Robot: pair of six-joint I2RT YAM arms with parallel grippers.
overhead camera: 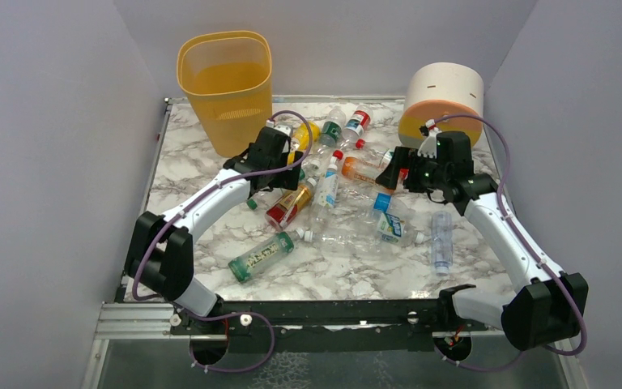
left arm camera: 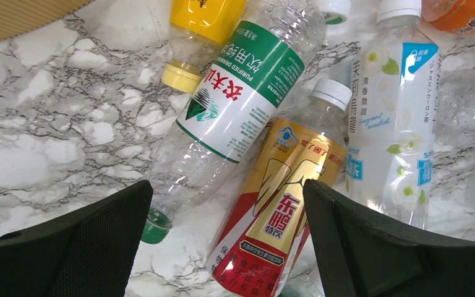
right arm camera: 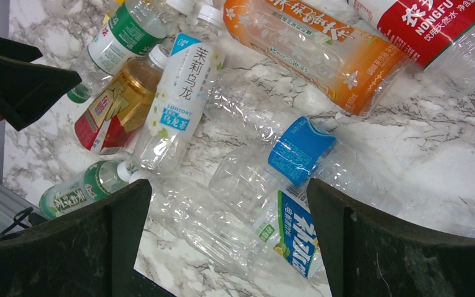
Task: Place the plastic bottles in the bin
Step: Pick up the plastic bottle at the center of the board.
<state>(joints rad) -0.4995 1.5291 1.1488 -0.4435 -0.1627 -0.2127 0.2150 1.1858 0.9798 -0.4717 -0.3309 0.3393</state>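
Over the plastic bottles (overhead camera: pixel 328 185) | left hand (left arm camera: pixel 229 185) wide, empty | right hand (right arm camera: pixel 229 184) wide, empty | advice: straddle red-gold bottle (left arm camera: pixel 272 223) mid-body before closing

A yellow-orange bin (overhead camera: pixel 225 89) stands upright at the far left corner of the marbled surface (overhead camera: pixel 348 279). A round white and orange drum (overhead camera: pixel 443 101) stands at the far right corner. Between them, toward the middle, lies a loose pile of bottles (overhead camera: pixel 328 182). The left hand (overhead camera: pixel 290 156) hangs over the pile's left edge, just beside the bin. The right hand (overhead camera: pixel 390 172) hangs over its right edge, in front of the drum and near an orange bottle (overhead camera: pixel 363 168). A green-labelled bottle (overhead camera: pixel 261 255) lies on its side at the near left of the pile. A clear bottle (overhead camera: pixel 441 241) lies apart at the near right, beside the right arm.
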